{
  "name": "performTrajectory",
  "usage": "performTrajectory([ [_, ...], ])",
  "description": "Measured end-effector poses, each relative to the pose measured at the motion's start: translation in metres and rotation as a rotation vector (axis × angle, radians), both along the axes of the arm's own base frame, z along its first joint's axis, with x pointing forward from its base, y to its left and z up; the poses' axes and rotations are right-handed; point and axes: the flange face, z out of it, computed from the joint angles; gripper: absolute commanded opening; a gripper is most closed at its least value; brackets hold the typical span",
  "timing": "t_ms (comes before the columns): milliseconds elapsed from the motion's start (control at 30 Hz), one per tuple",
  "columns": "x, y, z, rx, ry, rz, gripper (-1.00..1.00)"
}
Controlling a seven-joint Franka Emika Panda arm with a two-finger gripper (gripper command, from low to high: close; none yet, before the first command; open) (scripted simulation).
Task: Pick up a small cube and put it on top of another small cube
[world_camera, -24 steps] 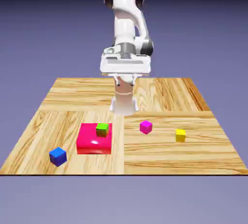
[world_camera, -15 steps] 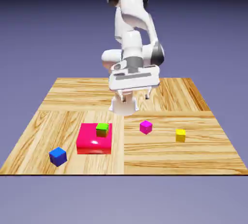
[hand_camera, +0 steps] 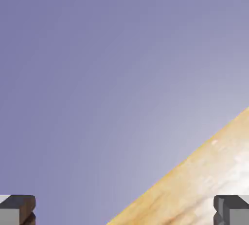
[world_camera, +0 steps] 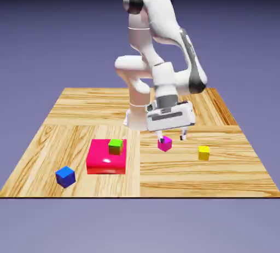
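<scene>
Jaws (world_camera: 173,137) wide apart, nothing between them in hand view. Yellow cube (world_camera: 204,153) on the bare surface (world_camera: 229,175), outside the jaws, toward exterior view's right and nearer the camera. Green-topped cube (world_camera: 115,147) well off to exterior view's left, on the red block (world_camera: 106,164).
</scene>
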Motion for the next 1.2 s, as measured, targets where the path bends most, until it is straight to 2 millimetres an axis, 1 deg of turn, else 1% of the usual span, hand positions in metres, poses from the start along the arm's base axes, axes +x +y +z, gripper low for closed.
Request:
performTrajectory([
  [200, -0.024, 0.031, -0.044, 0.144, 0.143, -0.201, 0.00],
  [400, -0.060, 0.066, -0.078, 0.269, 0.319, -0.412, 0.00],
  [567, -0.098, 0.098, -0.094, 0.351, 0.491, -0.595, 0.00],
  [700, -0.132, 0.124, -0.097, 0.401, 0.645, -0.742, 0.00],
  [767, -0.136, 0.127, -0.096, 0.405, 0.663, -0.758, 0.00],
  [1000, -0.140, 0.135, -0.133, 0.389, 0.685, -0.765, 0.00],
  [1200, -0.137, 0.140, -0.155, 0.395, 0.676, -0.763, 0.00],
])
